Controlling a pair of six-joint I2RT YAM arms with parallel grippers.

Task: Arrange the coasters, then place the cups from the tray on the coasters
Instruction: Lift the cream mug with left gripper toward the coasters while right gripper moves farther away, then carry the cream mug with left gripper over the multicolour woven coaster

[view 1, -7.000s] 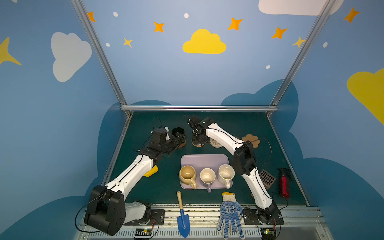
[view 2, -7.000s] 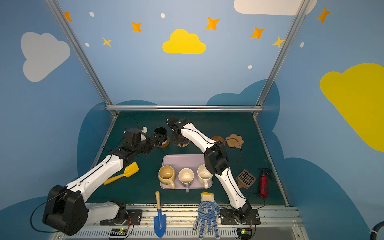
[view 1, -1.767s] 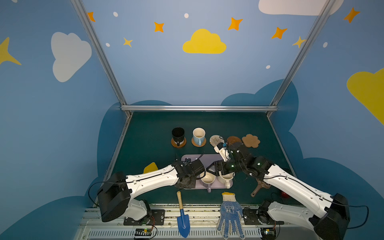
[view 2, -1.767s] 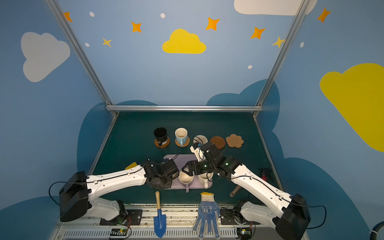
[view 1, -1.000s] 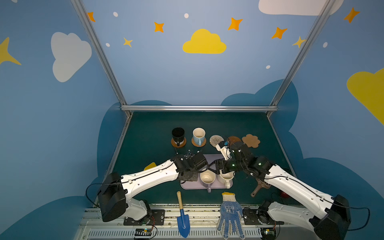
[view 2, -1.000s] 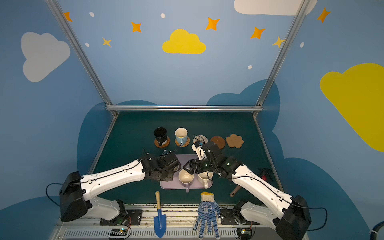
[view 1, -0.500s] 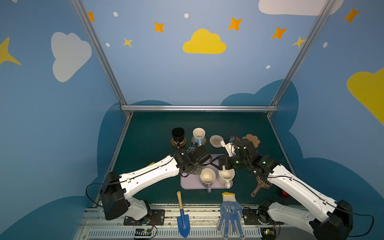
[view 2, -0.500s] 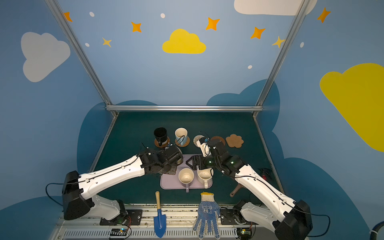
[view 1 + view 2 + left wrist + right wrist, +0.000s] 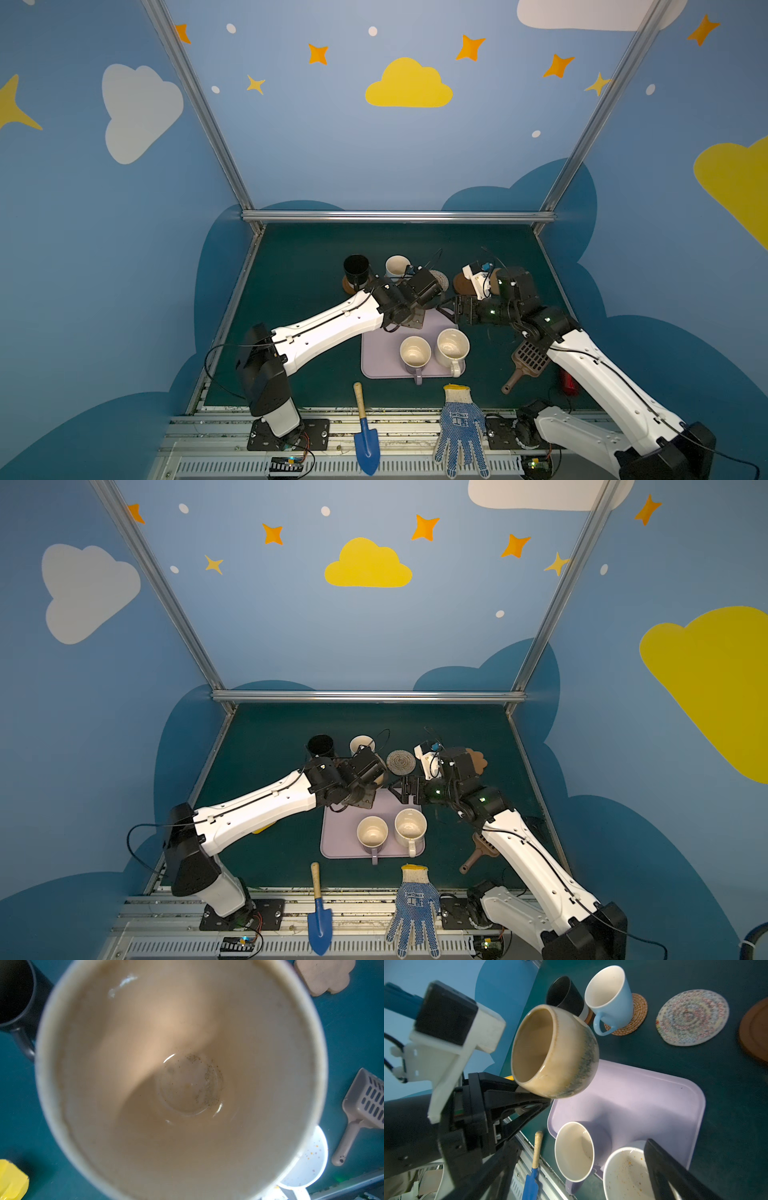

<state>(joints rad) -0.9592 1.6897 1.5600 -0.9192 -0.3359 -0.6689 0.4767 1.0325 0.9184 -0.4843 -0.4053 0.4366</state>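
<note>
Above the far edge of the lavender tray (image 9: 643, 1095), the left gripper (image 9: 538, 1103) is pinched on the tan mug (image 9: 554, 1051), probably at its handle, holding it in the air. The next move, I think, is lowering it centred onto the free pale woven coaster (image 9: 692, 1017). The right gripper (image 9: 400, 791) is spread wide and empty.

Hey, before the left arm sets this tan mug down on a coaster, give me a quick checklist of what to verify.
1. Left gripper shut on the tan mug: ok.
2. Mug lifted clear of the tray: ok.
3. Pale woven coaster bare: ok.
4. Light blue mug seated on the rattan coaster beside it: ok.
5. Right gripper open, empty: ok.
6. Right gripper out of the mug's path: cannot tell; it hangs close to that bare coaster.
</note>
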